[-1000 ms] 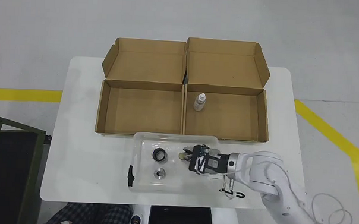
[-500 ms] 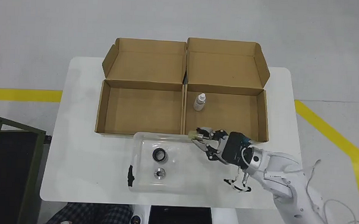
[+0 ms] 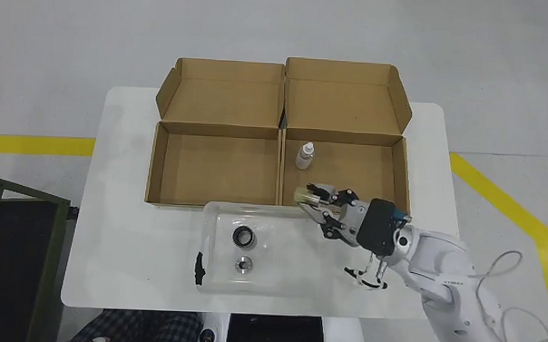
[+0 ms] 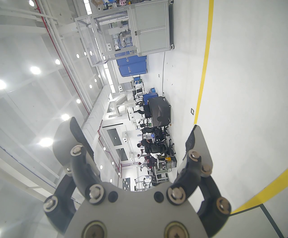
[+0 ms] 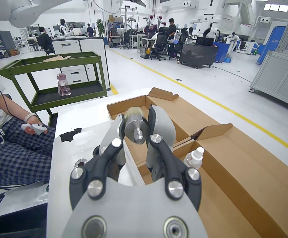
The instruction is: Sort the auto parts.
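Note:
My right gripper is shut on a small metal cylinder part with a yellowish cap and a threaded stud. It hangs over the front wall of the right cardboard box, at the far right corner of the clear plastic tray. A white spray bottle stands in that right box. Two round metal parts lie in the tray. The left box holds nothing. My left gripper is open, pointing away into the room.
The two boxes stand side by side with lids folded back at the far side of the white table. A black scrap lies at the tray's left edge. A green cart stands beside the table.
My right gripper has lifted the metal cylinder part out of the tray and carried it toward the far side, up to the right box's front wall.

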Controlling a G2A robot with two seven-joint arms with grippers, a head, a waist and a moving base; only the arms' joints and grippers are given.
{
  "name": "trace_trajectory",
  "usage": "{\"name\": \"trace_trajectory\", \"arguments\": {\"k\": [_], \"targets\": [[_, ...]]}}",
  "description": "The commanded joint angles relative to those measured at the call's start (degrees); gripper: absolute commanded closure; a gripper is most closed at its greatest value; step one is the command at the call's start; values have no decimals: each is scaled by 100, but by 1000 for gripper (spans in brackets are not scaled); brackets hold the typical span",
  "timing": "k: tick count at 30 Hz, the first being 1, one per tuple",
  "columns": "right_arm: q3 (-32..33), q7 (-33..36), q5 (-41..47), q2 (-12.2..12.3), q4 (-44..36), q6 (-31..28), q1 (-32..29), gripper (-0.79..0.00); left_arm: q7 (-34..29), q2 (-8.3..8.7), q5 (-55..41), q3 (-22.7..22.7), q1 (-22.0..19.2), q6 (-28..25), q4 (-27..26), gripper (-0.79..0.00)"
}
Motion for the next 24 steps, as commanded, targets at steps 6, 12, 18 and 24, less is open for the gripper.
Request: {"name": "trace_trajectory", "arguments": {"k": [6, 12, 18, 24], "targets": [[-13, 611, -159, 0, 69, 232, 156, 0, 0, 0, 0, 0, 0, 0, 0, -785], [7, 1349, -215, 1, 215, 450, 393, 0, 0, 0, 0, 0, 0, 0, 0, -785], [-33, 2174, -148, -1, 405, 545, 737, 0, 0, 0, 0, 0, 0, 0, 0, -785], [-103, 2944, -99, -10, 678, 611, 1182, 0, 0, 0, 0, 0, 0, 0, 0, -785]]}}
